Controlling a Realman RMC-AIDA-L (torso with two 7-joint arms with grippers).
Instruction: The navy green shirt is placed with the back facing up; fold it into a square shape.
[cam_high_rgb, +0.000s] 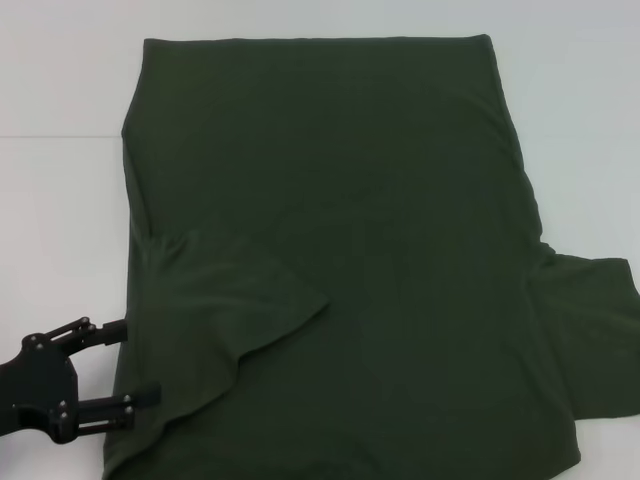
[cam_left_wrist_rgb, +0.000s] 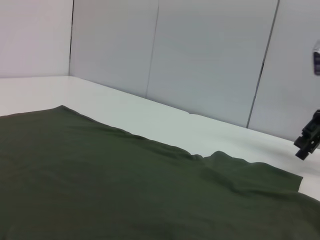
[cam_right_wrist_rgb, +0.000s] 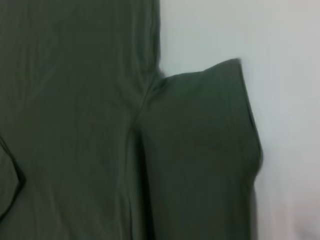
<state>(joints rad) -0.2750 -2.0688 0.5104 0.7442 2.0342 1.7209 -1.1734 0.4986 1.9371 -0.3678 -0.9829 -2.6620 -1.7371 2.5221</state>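
So over on my left, my left gripper (cam_high_rgb: 128, 362) is raised at the near left corner of the table (cam_high_rgb: 60, 200), right up against the shirt's left edge. Its two black fingers (cam_high_rgb: 98, 333) are spread wide apart and point in toward the cloth, one at the fold's edge and the other hovering over the cloth further down, but there's nothing pinched between them.

The navy green shirt (cam_high_rgb: 380, 250) is lying flat and takes up most of the white table in front of me, plain side up, no lettering showing. Its left sleeve (cam_high_rgb: 220, 300) is already folded in over the body, making a slanted flap. From my left wrist camera I just get the cloth (cam_left_wrist_rgb: 125, 185) stretching away toward the grey wall panels (cam_left_wrist_rgb: 210, 60).

Further right, the right sleeve (cam_high_rgb: 595, 335) is spread out flat on the table, sticking out past the body. My right wrist camera looks straight down on that sleeve (cam_right_wrist_rgb: 200, 150) and the seam where it meets the body. My right gripper itself I can see only at the right edge of my left wrist view, so can't tell how it's set
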